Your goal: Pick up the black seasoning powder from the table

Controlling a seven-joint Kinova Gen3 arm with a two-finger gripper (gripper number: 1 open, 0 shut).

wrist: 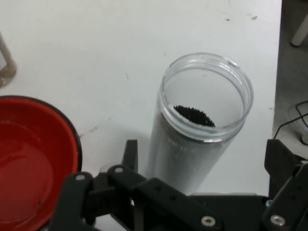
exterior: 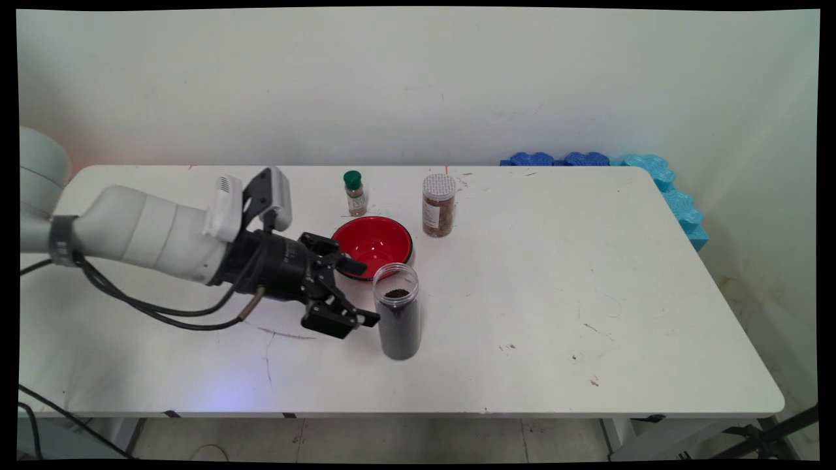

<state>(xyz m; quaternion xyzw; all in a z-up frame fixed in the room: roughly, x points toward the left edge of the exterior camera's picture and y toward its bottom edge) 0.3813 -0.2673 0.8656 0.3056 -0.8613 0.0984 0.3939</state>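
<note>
A tall clear jar without a lid, filled most of the way with dark grains, stands upright on the white table. My black gripper is open just left of it, held well above the table and pointing at the jar. In the hand view the jar rises between the two spread fingers of the gripper, and neither finger presses on it. A red bowl sits right behind the gripper and the jar; it looks empty in the hand view.
A small green-capped spice bottle and a white-lidded jar of brown bits stand behind the bowl. Blue foam pieces line the table's far right corner. Black cables hang from the arm onto the table's left part.
</note>
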